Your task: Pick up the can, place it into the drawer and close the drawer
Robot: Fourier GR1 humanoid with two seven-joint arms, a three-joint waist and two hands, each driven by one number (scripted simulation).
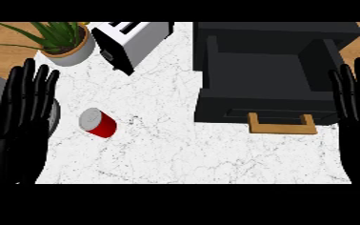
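Can (98, 123) sat lower left, untouched.
Looked rigid, light (probably slippery); best gripped round its red side. Left robot hand (26, 109) and right robot hand (347, 97) were spread, empty.

Right hand (346, 97) is getting cut by the right edge; left hand (25, 117) is covering most of a dark round object (55, 117), leaving it unidentifiable.

On the counter (175, 152) are one can (97, 122), one drawer (211, 71) with one handle (282, 125), one toaster (130, 40), one potted plant (65, 40), and two hands, the left hand (25, 109) and the right hand (346, 97).
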